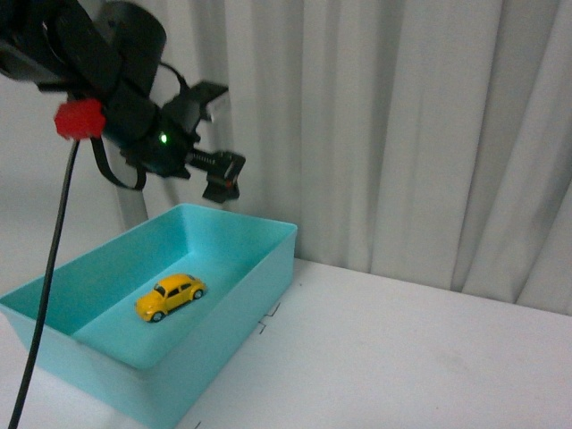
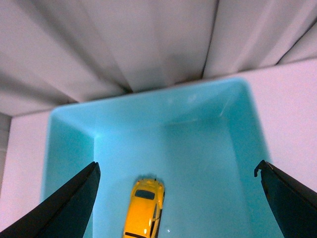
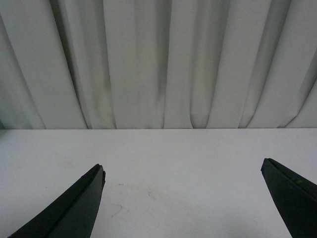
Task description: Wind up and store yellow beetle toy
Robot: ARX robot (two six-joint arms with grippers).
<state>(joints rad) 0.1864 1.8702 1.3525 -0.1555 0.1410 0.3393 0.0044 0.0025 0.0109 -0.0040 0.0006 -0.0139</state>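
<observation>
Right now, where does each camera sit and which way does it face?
Front view: on the robot's body, facing forward over the table toward the curtain; the open left gripper hangs above the teal bin.
Left wrist view: on that wrist, looking down into the bin at the yellow beetle toy, between dark fingers.
Right wrist view: on that wrist, facing across the table to the curtain; open right gripper shows.
Front and left wrist views share the toy in the bin.
</observation>
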